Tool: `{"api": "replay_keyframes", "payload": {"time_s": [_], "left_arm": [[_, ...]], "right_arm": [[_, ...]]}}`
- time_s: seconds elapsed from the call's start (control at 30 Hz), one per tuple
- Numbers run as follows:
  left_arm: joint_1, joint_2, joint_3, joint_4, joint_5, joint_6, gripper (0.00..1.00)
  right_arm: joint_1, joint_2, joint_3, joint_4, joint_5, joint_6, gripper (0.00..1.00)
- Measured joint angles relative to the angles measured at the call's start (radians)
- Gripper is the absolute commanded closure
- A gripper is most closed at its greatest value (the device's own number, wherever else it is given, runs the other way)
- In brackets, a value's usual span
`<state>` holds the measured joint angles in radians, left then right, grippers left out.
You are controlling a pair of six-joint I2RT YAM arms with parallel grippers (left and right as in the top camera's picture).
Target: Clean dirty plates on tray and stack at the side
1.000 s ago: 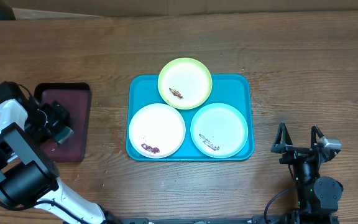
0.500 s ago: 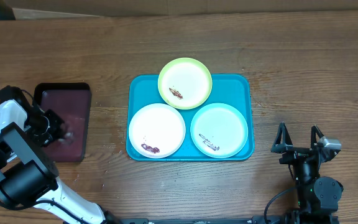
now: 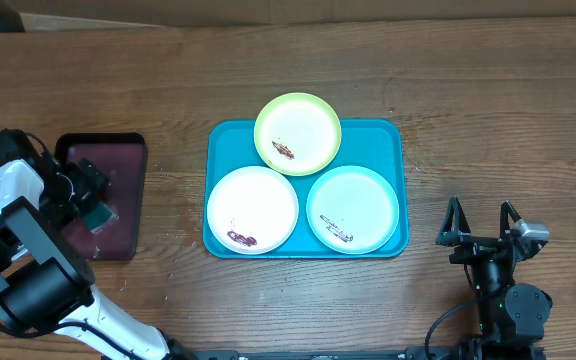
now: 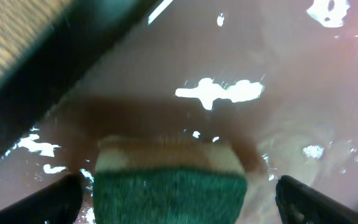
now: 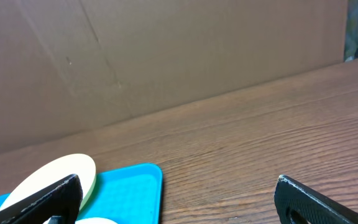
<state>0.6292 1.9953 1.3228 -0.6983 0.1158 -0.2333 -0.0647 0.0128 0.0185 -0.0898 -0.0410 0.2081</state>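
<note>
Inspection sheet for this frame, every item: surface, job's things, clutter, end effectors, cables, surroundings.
Surface: wooden table, grain visible.
Job's things: turquoise tray holds white plate and mint plate; yellow-green plate overlaps its far rim; all three smeared brown; maroon tray with a green-topped sponge.
Clutter: none.
End effectors: left end effector open, straddling the sponge; right end effector open, right of the turquoise tray.
Cables: black lead loops by the right arm's base.
Surroundings: cardboard behind the table.
</note>
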Motion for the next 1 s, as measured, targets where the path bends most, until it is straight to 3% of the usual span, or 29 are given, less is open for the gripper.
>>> {"api": "replay_keyframes", "payload": {"time_s": [0.1, 0.13, 0.2, 0.23, 0.27, 0.3, 0.33, 0.63, 0.67, 0.77, 0.9, 1.0], "left_arm": [[0.001, 0.006, -0.002, 0.020, 0.000, 0.008, 0.89], [0.001, 0.006, -0.002, 0.023, 0.000, 0.008, 0.96], [0.002, 0.006, -0.002, 0.026, 0.000, 0.010, 0.96], [0.002, 0.006, -0.002, 0.026, -0.001, 0.009, 0.92], [0.002, 0.006, -0.002, 0.026, -0.002, 0.010, 0.66], [0.002, 0.006, -0.002, 0.024, -0.003, 0.013, 0.23], [0.002, 0.006, -0.002, 0.019, -0.004, 0.013, 0.00], [0.001, 0.003, 0.007, -0.139, -0.007, 0.021, 0.00], [0.001, 0.003, 0.008, -0.166, -0.007, 0.022, 0.04], [0.001, 0.003, 0.006, -0.236, -0.006, 0.020, 0.27], [0.001, 0.004, -0.003, -0.292, 0.001, 0.024, 0.69], [0.001, 0.004, -0.004, -0.295, 0.005, 0.024, 0.92]], "right_arm": [[0.000, 0.000, 0.000, 0.000, 0.000, 0.000, 0.00], [0.000, 0.000, 0.000, 0.000, 0.000, 0.001, 0.00], [0.000, 0.000, 0.000, 0.000, 0.000, 0.000, 0.00], [0.000, 0.000, 0.000, 0.000, 0.000, 0.000, 0.00], [0.000, 0.000, 0.000, 0.000, 0.000, 0.001, 0.00], [0.000, 0.000, 0.000, 0.000, 0.000, 0.001, 0.00], [0.000, 0.000, 0.000, 0.000, 0.000, 0.000, 0.00], [0.000, 0.000, 0.000, 0.001, 0.000, 0.000, 0.00], [0.000, 0.000, 0.000, 0.000, 0.000, 0.000, 0.00], [0.000, 0.000, 0.000, 0.000, 0.000, 0.000, 0.00], [0.000, 0.000, 0.000, 0.000, 0.000, 0.000, 0.00], [0.000, 0.000, 0.000, 0.000, 0.000, 0.000, 0.00]]}}
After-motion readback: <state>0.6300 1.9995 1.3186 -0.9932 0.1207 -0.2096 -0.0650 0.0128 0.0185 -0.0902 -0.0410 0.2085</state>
